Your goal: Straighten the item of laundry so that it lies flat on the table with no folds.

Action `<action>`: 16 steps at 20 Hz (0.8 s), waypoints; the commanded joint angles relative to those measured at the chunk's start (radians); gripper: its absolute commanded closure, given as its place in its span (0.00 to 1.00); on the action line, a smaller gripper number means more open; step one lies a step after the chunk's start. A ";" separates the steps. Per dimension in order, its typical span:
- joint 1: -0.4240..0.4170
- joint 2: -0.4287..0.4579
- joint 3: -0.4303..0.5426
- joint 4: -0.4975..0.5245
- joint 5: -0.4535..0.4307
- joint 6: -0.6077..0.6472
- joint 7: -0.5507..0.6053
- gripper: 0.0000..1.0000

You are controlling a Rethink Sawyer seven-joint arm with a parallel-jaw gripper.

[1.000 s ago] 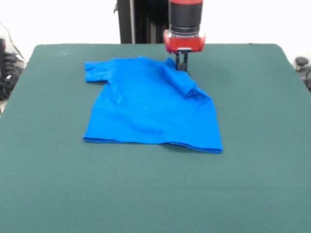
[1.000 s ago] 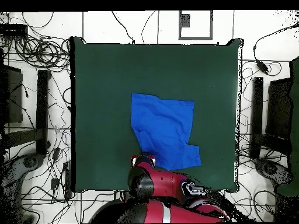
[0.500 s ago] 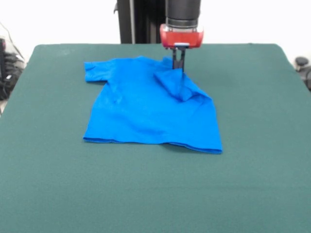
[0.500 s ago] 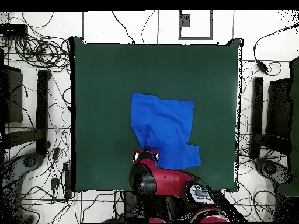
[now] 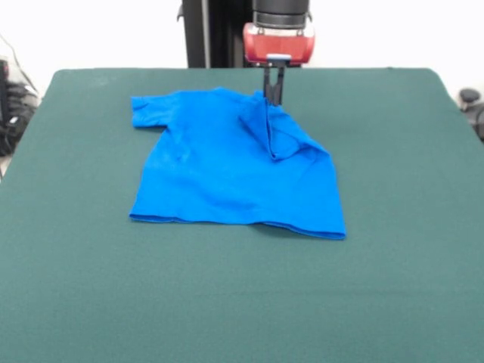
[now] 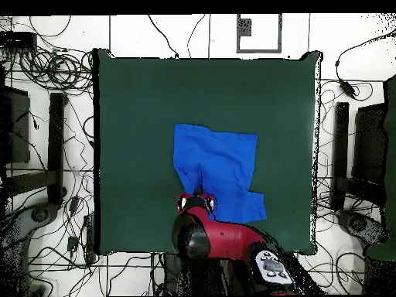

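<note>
The item of laundry, a bright blue T-shirt (image 5: 227, 170), lies in the far middle of the green table (image 5: 393, 295). One sleeve (image 5: 147, 110) lies spread out at the far left. The other sleeve is folded in over the body and drawn up into a narrow ridge (image 5: 276, 132). My gripper (image 5: 272, 97) hangs under the red wrist, shut on the top of that ridge. In the overhead view, the T-shirt (image 6: 220, 162) sits a little right of the table's (image 6: 139, 116) centre. There the gripper (image 6: 196, 198) is at the shirt's lower left edge, mostly hidden by the arm.
The shirt's hem (image 5: 234, 221) has a slight fold at its right corner. Tangled cables (image 6: 54, 69) and black stands (image 6: 56, 147) surround the table on the floor. A dark object (image 5: 470, 98) sits past the table's right edge.
The gripper has risen and shifted slightly left in the front view. It has lifted the folded sleeve from a flat flap into an upright ridge. The rest of the shirt has stayed put.
</note>
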 commanded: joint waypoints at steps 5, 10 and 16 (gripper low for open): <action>0.006 0.020 0.101 -0.005 0.030 0.088 0.166 1.00; 0.009 0.022 0.102 -0.005 0.032 0.086 0.169 1.00; 0.004 0.016 0.104 -0.004 0.030 0.093 0.165 1.00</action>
